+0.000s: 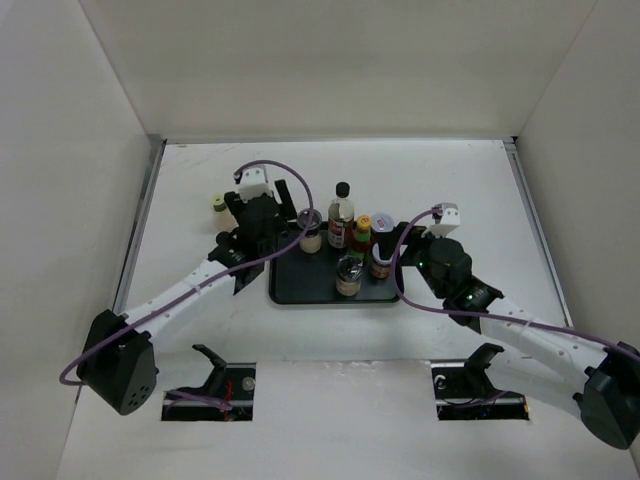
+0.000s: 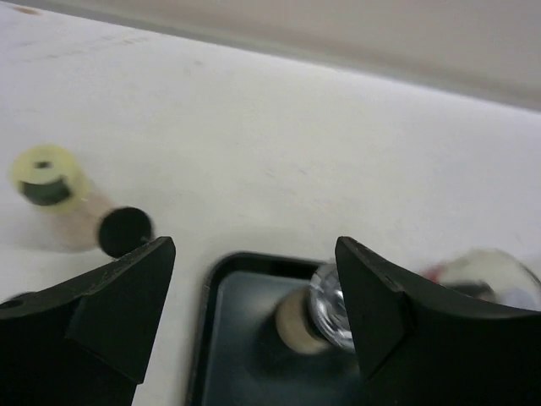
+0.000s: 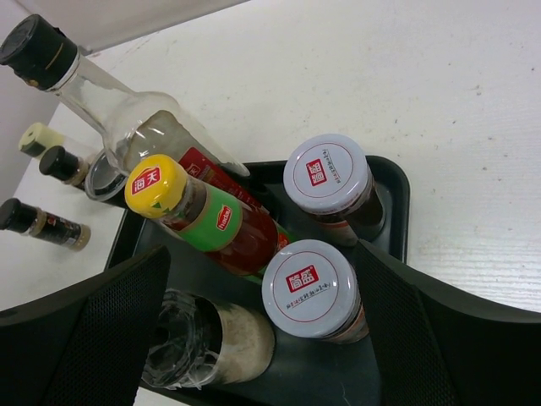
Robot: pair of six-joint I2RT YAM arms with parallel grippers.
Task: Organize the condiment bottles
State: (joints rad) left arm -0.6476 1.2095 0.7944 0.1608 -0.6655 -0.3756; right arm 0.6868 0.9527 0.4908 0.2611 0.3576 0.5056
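Step in hand: loading black tray point(image 1: 300, 290).
On tray: tall clear bottle point(image 3: 127, 118), red sauce bottle point(image 3: 220, 224), four jars.
Left of tray, ungathered: yellow-lidded jar point(image 2: 46, 173), two dark-capped spice jars point(image 3: 42, 224).
Left gripper point(image 2: 254, 249): jaws apart, empty, over tray's left corner.
Right gripper point(image 3: 262, 254): jaws wide, empty, over tray.
Next, likely: reach left of tray.

A flat black rectangular tray point(image 1: 295, 290) lies mid-table point(image 1: 450, 180). Along its far edge, a tall clear glass bottle with a black cap point(image 1: 341, 215) stands left of a red yellow-capped sauce bottle point(image 1: 362, 234). A silver-lidded glass jar point(image 1: 382, 222) stands right of that, with a second silver-lidded glass jar point(image 1: 381, 262) in front of it. A clear-topped glass jar point(image 1: 348, 275) sits nearer, and another short glass jar point(image 1: 310, 235) is at the tray's far left. Off the tray to the left, a small yellow-lidded jar point(image 1: 215, 205) stands on the table, just beside a small dark-capped jar point(image 3: 61, 163).
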